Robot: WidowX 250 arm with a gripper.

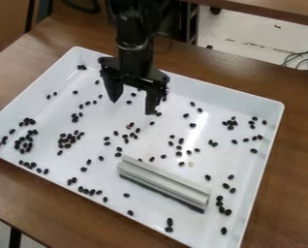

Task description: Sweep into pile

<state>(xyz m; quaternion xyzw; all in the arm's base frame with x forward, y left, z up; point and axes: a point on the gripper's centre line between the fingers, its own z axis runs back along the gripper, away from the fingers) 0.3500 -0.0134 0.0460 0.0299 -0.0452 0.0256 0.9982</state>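
My gripper point(132, 107) hangs over the upper middle of the white tray point(270, 140), fingers apart and pointing down, nothing between them. Dark beans are scattered over the tray floor, with a loose cluster point(24, 141) at the left and another point(67, 140) left of the middle. A grey-white ridged bar point(163, 182) lies slantwise in the lower middle of the tray, from centre toward the lower right, apart from the gripper. Several beans lie near its two ends.
The tray's raised walls enclose the work area on a brown wooden table point(296, 193). Thin cables point(303, 59) are at the upper right, beyond the table's far edge.
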